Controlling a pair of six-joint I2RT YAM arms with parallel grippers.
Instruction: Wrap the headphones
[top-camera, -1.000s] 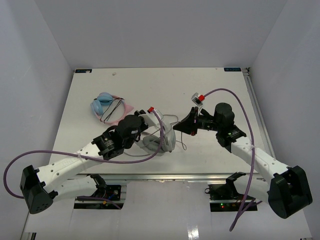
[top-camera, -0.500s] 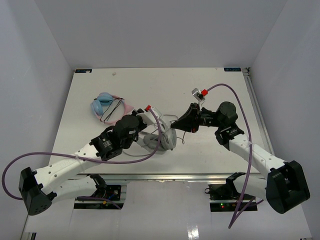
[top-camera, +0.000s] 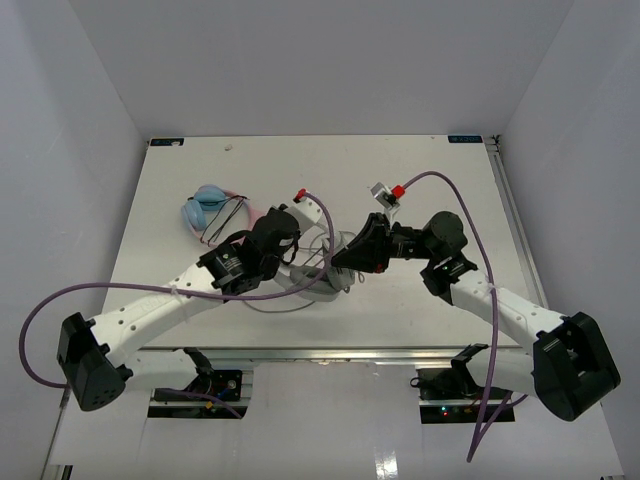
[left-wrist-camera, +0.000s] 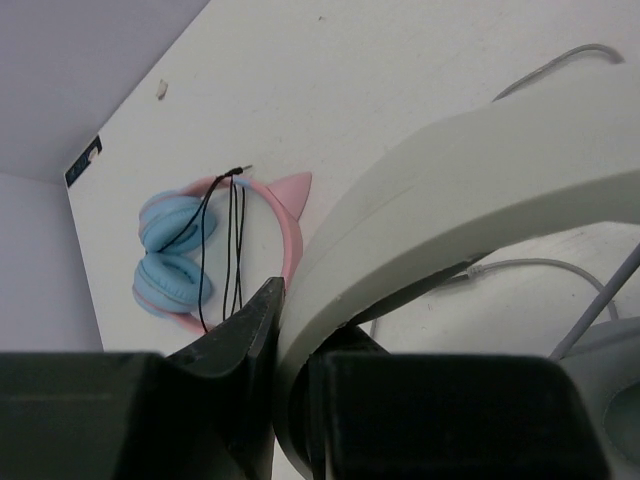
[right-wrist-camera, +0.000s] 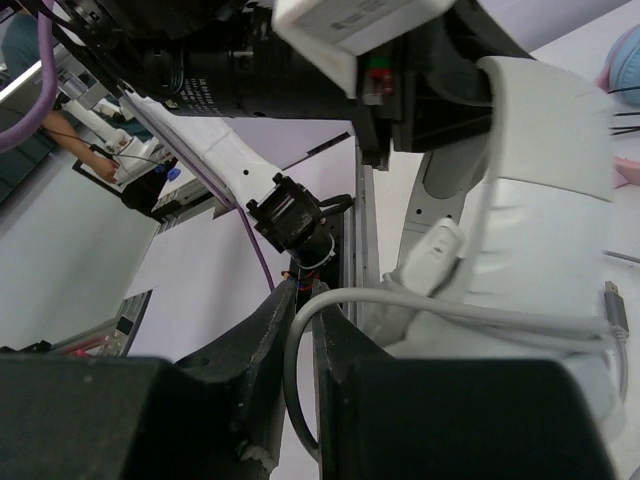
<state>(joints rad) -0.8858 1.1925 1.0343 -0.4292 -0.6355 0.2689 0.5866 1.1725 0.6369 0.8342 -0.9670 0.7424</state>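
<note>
Left wrist view: the left gripper (left-wrist-camera: 295, 340) is pressed together on the pale headband of the headphones (left-wrist-camera: 450, 190), seemingly to anchor the headset near the middle of the counter (left-wrist-camera: 400, 60). The right gripper (right-wrist-camera: 300, 335) has its jaws nearly together with the thin cable (right-wrist-camera: 430, 305) looped through the gap; whether it truly pinches I cannot tell. It looks placed to lay cable across the headset. A pink-and-blue headset (left-wrist-camera: 175, 260) lies well apart.
</note>
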